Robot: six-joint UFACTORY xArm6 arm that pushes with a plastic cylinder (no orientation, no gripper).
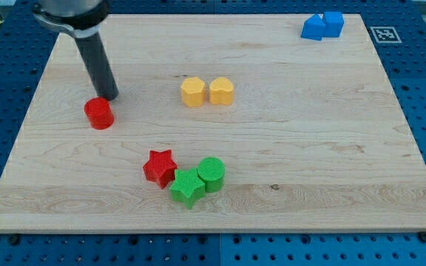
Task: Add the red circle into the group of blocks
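Fingers you have none: only my tip (110,97), a bare rod holding nothing, just above the red circle (99,114) at the board's left. You want that circle beside the red star (160,167), green star (187,188) and green circle (211,174), toward the view's bottom right. Set the tip behind the circle's upper left, then push centred and slowly so it doesn't slip sideways.

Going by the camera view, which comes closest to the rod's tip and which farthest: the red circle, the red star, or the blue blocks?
From my tip:
1. Red circle block, right beside it, just below-left.
2. Red star block, toward the view's bottom.
3. Blue blocks, far off at the view's top right.
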